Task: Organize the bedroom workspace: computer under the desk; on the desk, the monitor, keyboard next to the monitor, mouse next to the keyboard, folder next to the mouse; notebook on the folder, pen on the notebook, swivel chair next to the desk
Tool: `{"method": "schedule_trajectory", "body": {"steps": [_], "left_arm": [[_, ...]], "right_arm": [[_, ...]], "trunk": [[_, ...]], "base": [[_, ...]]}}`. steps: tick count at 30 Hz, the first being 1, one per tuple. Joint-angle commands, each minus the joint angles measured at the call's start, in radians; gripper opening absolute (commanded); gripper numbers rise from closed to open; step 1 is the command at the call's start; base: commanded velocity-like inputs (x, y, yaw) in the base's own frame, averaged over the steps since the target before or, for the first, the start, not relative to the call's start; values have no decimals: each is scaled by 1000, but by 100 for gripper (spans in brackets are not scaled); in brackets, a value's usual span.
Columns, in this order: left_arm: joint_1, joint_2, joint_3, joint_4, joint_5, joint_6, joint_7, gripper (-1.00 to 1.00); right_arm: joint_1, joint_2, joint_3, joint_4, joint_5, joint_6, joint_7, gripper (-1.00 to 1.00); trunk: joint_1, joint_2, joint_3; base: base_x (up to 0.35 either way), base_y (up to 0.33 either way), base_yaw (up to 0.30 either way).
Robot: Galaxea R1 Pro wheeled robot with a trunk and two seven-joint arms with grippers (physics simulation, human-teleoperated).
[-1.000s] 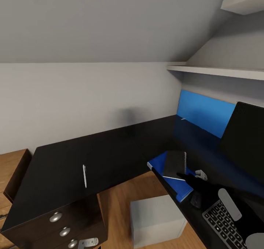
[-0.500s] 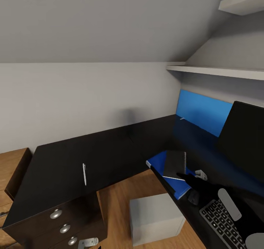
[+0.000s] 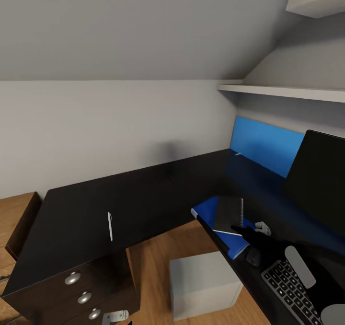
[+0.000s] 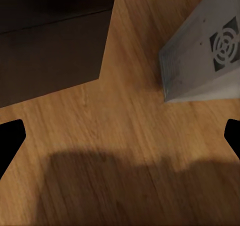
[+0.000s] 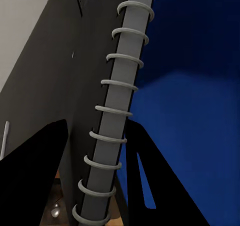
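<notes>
The right end effector (image 5: 95, 173) is clamped on the spiral edge of the notebook (image 3: 228, 214) held just above the blue folder (image 3: 207, 212) at the bench (image 3: 143, 195) corner, left of the keyboard (image 3: 290, 289), while the left end effector (image 4: 120, 136), fingers apart, hangs over the floor near the computer (image 3: 203, 284), and the pen (image 3: 110, 226) lies far left.

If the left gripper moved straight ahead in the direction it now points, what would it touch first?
Probably the bare wooden floor. The left gripper points down at it with open fingers; the grey computer case and the dark desk lie off to the sides of that line, though depth is hard to judge.
</notes>
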Motion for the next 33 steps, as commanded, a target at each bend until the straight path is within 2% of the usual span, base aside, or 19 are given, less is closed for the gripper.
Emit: {"method": "schedule_trajectory", "body": {"steps": [1,15,16,33], "left_arm": [[0,-1,8,-3,-5,-2,-8,100],[0,-1,8,-3,-5,-2,-7,100],[0,-1,8,-3,-5,-2,-7,100],[0,-1,8,-3,-6,-2,-7,100]], "right_arm": [[-1,0,-2,0,-4,7,1,-100],[-1,0,-3,0,-4,7,1,-100],[-1,0,-2,0,-4,7,1,100],[-1,0,-3,0,-4,7,1,100]], "trunk": [[0,-1,-1],[0,-1,-1],[0,-1,-1],[0,-1,-1]], "base": [[0,0,0],[0,0,0],[0,0,0],[0,0,0]]}}
